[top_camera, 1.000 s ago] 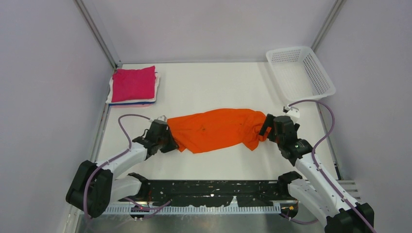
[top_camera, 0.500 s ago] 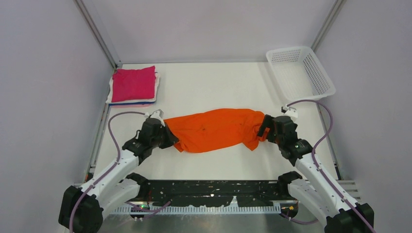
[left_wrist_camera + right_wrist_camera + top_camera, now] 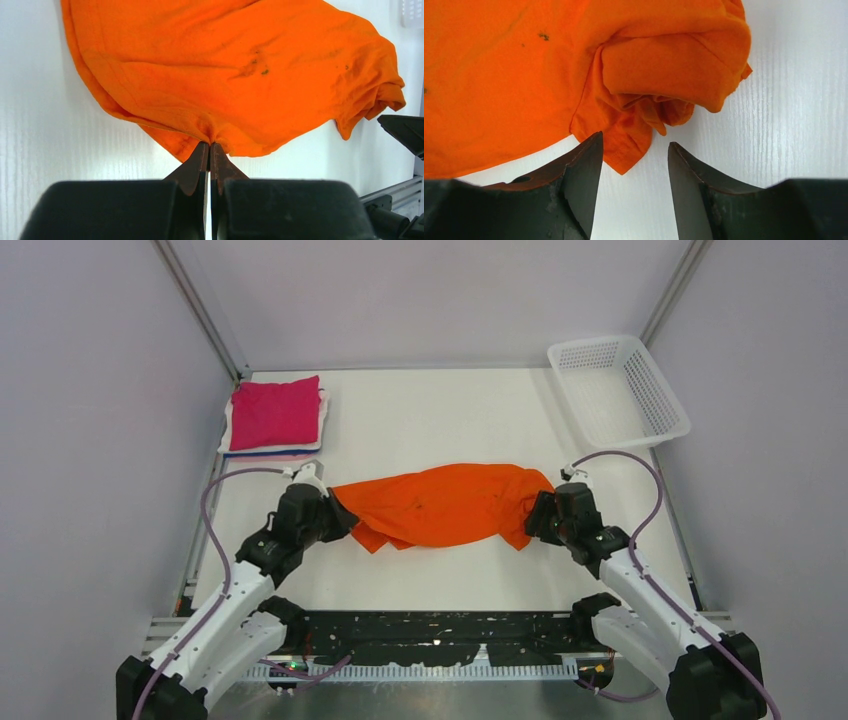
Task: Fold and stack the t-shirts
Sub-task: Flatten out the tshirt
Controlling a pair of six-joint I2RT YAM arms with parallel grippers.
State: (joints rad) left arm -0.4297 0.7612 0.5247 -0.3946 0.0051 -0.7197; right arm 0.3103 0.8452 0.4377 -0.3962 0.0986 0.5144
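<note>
The left gripper (image 3: 210, 146) is clenched on a puckered bit of the orange shirt (image 3: 440, 505), its two fingers pressed flat together with cloth drawn to a point between them. The right gripper (image 3: 634, 144) is released: its jaws stand apart, and a loose flap of the shirt's bunched end dips into the gap without being pinched. From there the shirt spreads away across the table (image 3: 430, 420), a long rumpled band whose long axis runs left to right, from one gripper to the other. The left end is held at its near edge. The right end is rolled over on itself, a sleeve or corner tucked under, and lies straight ahead of the open right fingers, so the right arm is plainly the nearer one for that end. I judge the next move to be a short reach forward and a pinch there, so that both ends can be pulled out flat. A pink shirt (image 3: 275, 412) tops a folded stack at the far left corner, well apart; the basket (image 3: 655, 390) sits at the far right.
</note>
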